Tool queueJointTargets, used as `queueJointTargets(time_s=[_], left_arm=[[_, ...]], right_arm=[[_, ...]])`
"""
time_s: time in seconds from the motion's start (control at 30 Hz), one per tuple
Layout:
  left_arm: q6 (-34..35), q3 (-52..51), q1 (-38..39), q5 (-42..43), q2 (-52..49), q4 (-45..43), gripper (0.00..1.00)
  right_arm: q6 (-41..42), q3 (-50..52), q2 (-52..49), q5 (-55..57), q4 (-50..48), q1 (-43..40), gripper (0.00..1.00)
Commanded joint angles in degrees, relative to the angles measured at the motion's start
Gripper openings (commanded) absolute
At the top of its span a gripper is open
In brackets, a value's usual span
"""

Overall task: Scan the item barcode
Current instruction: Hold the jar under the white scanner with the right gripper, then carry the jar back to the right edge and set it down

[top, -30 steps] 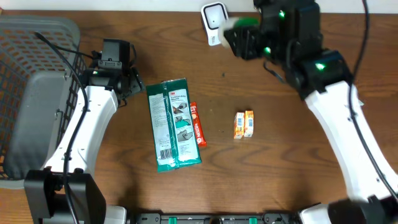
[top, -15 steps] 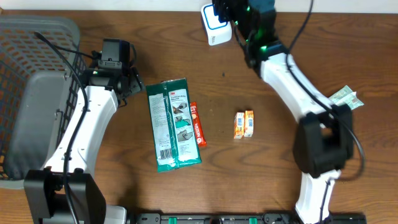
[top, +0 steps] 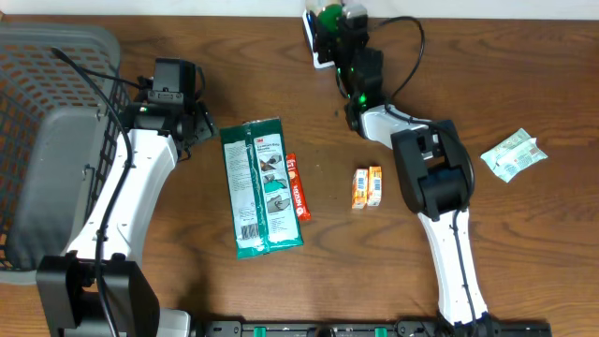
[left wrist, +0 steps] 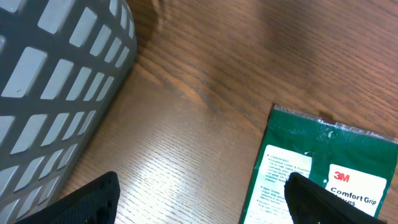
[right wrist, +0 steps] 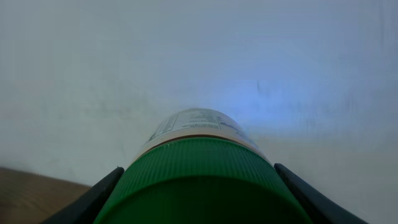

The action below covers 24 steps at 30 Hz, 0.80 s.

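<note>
Presently: right gripper [right wrist: 199, 202] clamped on green-capped bottle [right wrist: 198, 124], held right at scanner [top: 310, 33], likely to show its barcode. Left gripper [left wrist: 202, 199], well apart from scanner, gapes wide, empty.

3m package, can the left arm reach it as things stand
Probably yes: the left arm holds its jaws open just beside the 3M package, with only bare table between.

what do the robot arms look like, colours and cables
Both have white shells and black joints: left arm, right arm. Black cables run along each. Small green lights glow near the right wrist. The left fingers are black.
</note>
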<state>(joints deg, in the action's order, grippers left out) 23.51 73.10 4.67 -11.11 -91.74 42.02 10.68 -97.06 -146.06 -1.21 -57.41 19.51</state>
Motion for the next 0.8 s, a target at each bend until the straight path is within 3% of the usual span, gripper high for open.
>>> queueJointTargets(time_s=[0.0, 0.1, 0.3, 0.43, 0.5, 0.77], left_arm=[[-0.57, 0.26, 0.02, -0.98, 0.02, 0.17, 0.85], [-0.57, 0.26, 0.02, -0.98, 0.02, 0.17, 0.85], [-0.57, 0.26, 0.02, -0.98, 0.02, 0.17, 0.85], [-0.57, 0.26, 0.02, -0.98, 0.02, 0.17, 0.85], [-0.57, 0.26, 0.02, -0.98, 0.02, 0.17, 0.85], [-0.57, 0.26, 0.02, -0.98, 0.02, 0.17, 0.85]], right_arm=[[2.99, -1.09, 0.02, 1.14, -1.97, -1.36, 0.01], [3.08, -1.09, 0.33, 0.52, -3.78, -2.05, 0.01], [12.46, -1.07, 5.42, -4.61, -3.85, -4.07, 0.01], [12.68, -1.07, 12.24, -10.54, 3.48, -4.72, 0.01], [12.66, -1.07, 16.72, -11.87, 12.76, -5.09, 0.01], [5.4, -1.07, 37.07, -11.17, 68.98, -10.56, 0.01]])
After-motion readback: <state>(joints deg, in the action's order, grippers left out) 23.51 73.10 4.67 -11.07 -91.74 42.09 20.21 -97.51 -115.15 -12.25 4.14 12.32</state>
